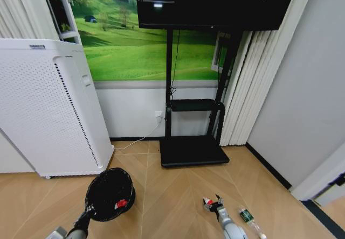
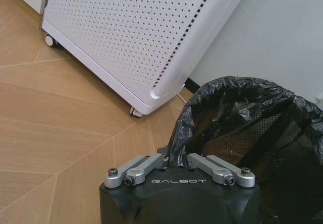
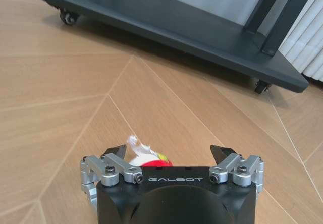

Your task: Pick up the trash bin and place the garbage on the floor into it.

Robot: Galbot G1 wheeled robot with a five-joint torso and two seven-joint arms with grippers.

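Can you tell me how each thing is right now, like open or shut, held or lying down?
Bin: upright, bag-lined, a red piece inside, rim gripped.
Left gripper: shut on bin rim.
Right gripper: open, over wrapper.
Wrapper: crumpled, on floor.
Bottle: lying on floor.

We see a bright, evenly lit room; 2 ceiling lamps glare off the dark screen [image 1: 215, 2]. Shadows on the floor [image 1: 172, 190] stay soft. Head view edges bow outward; wrist views stay sharp.
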